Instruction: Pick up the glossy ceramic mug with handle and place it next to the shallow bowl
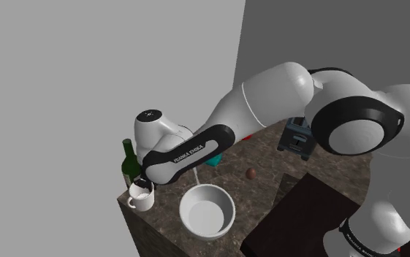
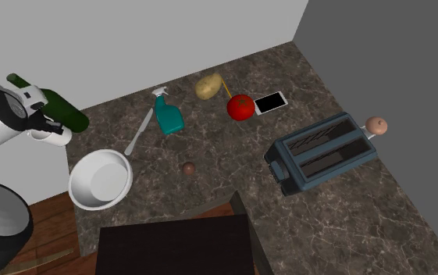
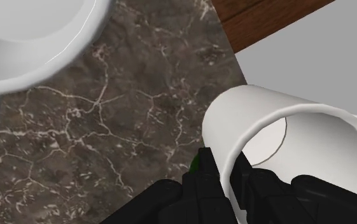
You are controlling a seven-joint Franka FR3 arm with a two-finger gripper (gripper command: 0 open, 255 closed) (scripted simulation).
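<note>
- We see the black gripper closed narrowly on the rim of the white mug. One finger stands outside the wall, the other inside the cup, and the wall is pinched between them.
- In the shoulder view the gripper comes down onto the mug from above, at the corner of the dark marbled counter. We cannot tell whether the mug's base touches the stone.
- The mug looks plain glossy white, and its open mouth faces the hand.
- Just behind the jaws stands a dark green bottle, close to the mug. We cannot tell whether the two touch.
- The wide white bowl lies to one side of the jaws, near the mug but apart from it, with bare stone between them in the wrist view.
- In the second exterior view the gripper, the mug and the bottle cluster at one counter corner, with the bowl next to them.
- Farther from the jaws, past the bowl, lie a grey utensil, a teal spray bottle and a small brown ball.
- Well away from the jaws are a potato, a tomato, a phone and a dark blue toaster.
</note>
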